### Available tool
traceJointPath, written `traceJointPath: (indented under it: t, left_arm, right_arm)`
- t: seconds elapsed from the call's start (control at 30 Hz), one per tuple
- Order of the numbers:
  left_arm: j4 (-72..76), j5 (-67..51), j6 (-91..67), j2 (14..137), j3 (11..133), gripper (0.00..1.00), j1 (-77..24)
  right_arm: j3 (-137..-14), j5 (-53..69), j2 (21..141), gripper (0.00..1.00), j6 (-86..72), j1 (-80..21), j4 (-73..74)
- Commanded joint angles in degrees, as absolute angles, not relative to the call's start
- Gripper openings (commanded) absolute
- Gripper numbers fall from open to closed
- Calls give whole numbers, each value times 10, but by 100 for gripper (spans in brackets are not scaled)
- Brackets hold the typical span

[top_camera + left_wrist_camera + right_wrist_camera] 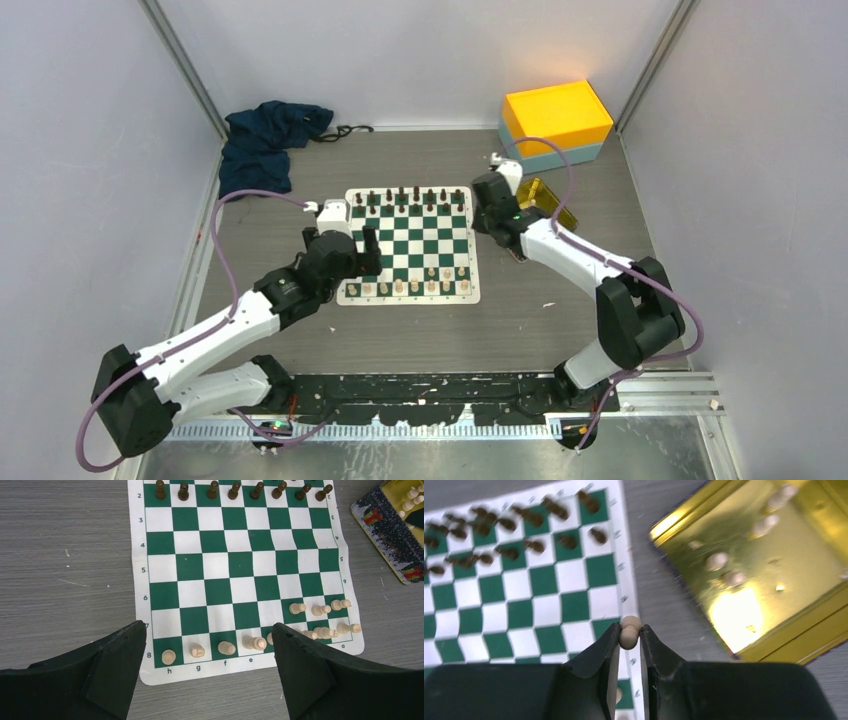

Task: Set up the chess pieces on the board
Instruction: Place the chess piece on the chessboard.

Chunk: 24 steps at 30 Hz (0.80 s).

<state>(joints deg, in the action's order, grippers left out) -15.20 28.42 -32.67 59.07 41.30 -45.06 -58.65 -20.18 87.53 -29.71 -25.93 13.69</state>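
Over the middle of the board's left edge, the left end effector (207, 632) hangs with fingers wide apart. Cream pieces (226, 647) stand on the near rows, black pieces (234, 490) on the far ones. By the board's right edge, beside the gold tray (804, 570), the right end effector (629, 640) is clamped on one cream piece (629, 630).

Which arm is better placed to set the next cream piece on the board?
Right. The right gripper grips a cream piece at the board edge, beside the gold tray; the left gripper hangs open and empty.
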Motion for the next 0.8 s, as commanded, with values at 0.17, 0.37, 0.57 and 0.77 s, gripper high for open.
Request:
traceJointPath:
  t: [0.17,0.37,0.57,0.77]
  left_arm:
    - [-191,310,-349,511,394,96,-452]
    - [-219,313,-349,467,387,95,-452]
    - [-235,310,-345,437,384,95,-452]
    - [-234,305,-346,423,372,95,-452]
  right_arm:
    - [-690,-327,915,1,-313,-462,213]
    - [-765,-372,1001,1,-338,-542,248]
    - [-783,-376,1042,1,-373,-564,250]
    - [-794,-374,1075,1,-388,-573,250]
